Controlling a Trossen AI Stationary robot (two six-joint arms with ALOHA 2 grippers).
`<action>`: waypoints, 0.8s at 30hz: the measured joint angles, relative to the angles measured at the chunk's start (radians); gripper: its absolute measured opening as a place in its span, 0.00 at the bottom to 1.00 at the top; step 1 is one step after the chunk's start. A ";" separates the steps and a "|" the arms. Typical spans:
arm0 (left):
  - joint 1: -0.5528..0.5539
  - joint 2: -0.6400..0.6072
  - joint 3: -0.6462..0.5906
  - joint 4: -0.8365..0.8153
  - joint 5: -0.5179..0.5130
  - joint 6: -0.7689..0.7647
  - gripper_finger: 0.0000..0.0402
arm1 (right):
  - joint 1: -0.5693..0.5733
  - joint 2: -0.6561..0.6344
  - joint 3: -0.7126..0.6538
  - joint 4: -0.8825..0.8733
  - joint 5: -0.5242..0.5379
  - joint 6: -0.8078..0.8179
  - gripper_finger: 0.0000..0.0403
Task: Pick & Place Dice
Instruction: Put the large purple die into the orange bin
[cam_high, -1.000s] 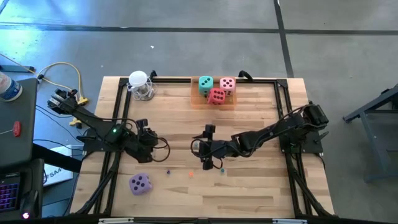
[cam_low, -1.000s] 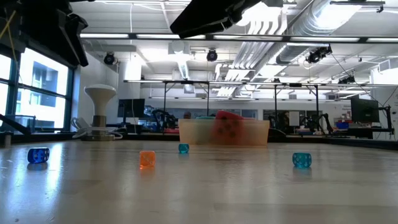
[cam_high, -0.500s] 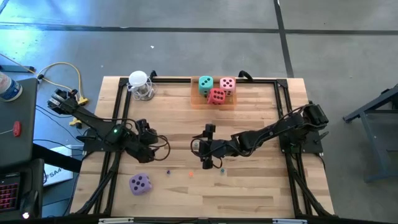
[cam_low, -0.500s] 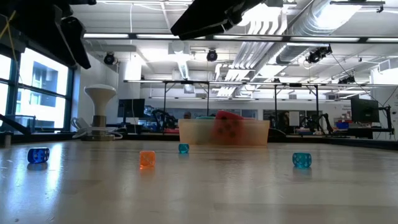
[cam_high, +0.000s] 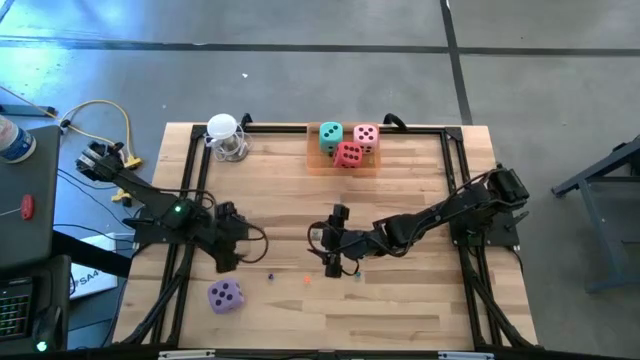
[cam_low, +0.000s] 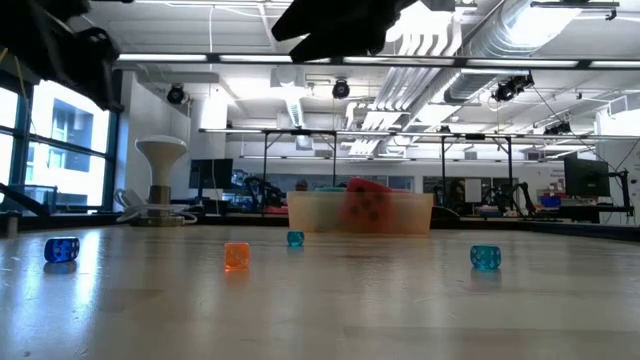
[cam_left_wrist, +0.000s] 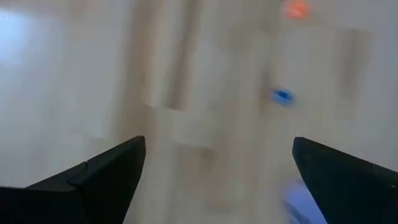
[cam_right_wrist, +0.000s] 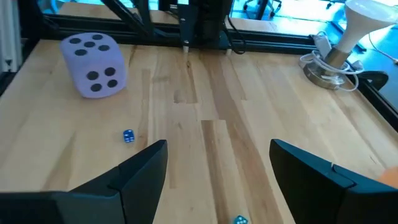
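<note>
Dark left gripper (cam_high: 228, 262) wide open, empty, over table just behind purple die (cam_high: 224, 295).

I see three dice (cam_high: 348, 143) in the tray (cam_high: 313, 162) at the table's (cam_high: 420, 300) far edge, near the middle. The fourth die (cam_high: 224, 295) lies alone near the front left corner. My left gripper (cam_high: 227, 257) hangs just behind it, fingers apart. My right gripper (cam_high: 335, 240) sits mid-table, jaws apart, well to the right of that die. Two small dice (cam_high: 307, 280) lie between the lone die and the right gripper, toward the front. A lamp-like stand (cam_high: 224, 136) is at the far left corner, left of the tray.
</note>
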 joint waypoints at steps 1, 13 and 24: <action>-0.006 -0.010 0.000 0.002 0.056 -0.002 0.99 | 0.004 0.000 0.000 0.002 0.000 0.000 0.68; -0.132 -0.025 0.001 0.012 0.352 -0.286 0.99 | 0.040 0.000 0.000 0.029 0.001 0.030 0.68; -0.227 0.057 0.177 -0.041 0.207 -0.326 0.99 | 0.040 0.000 0.000 0.028 0.000 0.031 0.68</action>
